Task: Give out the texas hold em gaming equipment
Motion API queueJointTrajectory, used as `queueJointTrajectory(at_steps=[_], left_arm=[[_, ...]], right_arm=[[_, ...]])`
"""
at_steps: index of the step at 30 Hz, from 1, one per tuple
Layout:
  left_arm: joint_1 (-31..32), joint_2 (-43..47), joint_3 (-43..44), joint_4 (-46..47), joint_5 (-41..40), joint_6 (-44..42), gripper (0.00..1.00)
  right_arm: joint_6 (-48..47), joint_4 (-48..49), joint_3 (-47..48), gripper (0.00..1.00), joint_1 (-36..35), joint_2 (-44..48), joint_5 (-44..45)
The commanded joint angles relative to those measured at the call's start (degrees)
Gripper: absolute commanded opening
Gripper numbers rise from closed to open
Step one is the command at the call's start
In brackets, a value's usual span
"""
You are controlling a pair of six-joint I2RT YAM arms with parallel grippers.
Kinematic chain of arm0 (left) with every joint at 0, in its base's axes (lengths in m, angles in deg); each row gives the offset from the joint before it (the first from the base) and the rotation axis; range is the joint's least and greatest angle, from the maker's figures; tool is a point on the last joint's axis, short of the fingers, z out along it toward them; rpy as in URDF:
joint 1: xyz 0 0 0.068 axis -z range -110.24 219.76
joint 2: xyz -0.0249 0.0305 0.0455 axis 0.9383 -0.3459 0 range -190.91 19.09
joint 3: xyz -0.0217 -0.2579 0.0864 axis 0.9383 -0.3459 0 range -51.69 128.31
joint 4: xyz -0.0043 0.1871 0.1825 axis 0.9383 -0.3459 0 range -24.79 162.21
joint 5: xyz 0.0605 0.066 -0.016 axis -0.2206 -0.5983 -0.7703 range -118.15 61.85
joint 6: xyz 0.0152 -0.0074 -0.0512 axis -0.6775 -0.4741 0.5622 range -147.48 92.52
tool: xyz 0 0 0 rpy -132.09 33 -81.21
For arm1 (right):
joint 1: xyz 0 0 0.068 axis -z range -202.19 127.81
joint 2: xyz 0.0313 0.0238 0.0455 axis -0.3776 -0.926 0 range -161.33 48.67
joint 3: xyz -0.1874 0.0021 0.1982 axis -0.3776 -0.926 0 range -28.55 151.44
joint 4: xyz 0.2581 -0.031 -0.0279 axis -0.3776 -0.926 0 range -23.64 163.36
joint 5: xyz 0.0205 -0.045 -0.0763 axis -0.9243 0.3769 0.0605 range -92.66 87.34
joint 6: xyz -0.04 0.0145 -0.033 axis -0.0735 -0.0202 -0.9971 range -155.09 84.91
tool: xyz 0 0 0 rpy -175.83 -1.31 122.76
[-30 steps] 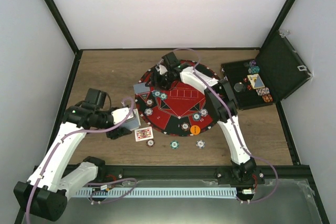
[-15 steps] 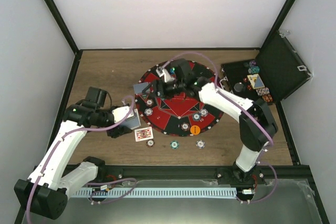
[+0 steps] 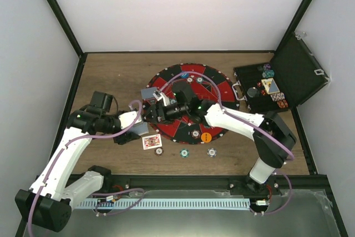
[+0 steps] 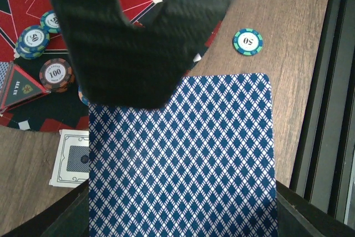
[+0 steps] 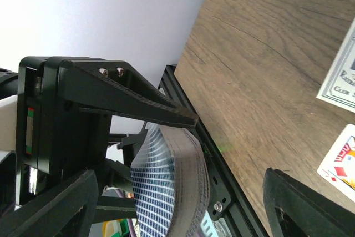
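- Left jaws clamped on the card deck (image 4: 183,154), above bare bench (image 4: 299,43) beside the red mat (image 4: 22,4).
- Right jaws spread apart; we see the deck's edge straight ahead, between them.
- We judge: peel one card.

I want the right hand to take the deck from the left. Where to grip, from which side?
Pinch the deck flat across its faces, on the end standing clear of the left hand's finger. Come edge-on from the mat side: the open right hand has the deck's thin edge between its fingers, so it likely needs only to close.
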Motion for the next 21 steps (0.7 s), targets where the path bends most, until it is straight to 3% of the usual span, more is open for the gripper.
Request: queueJointTrajectory(at_steps=[1,21], left_arm=[[-0.24,0.04,1.77,0.65,1.50,-0.68,0.04],[-0.24,0.40,1.06,0.53,1.40,-1.20,0.04]], right_arm=[[1.61,4.08,1.40,0.83,-2.48,-2.76,-1.11],[5.64,9.57,6.91,0.80,-4.28,-13.34,-5.29]])
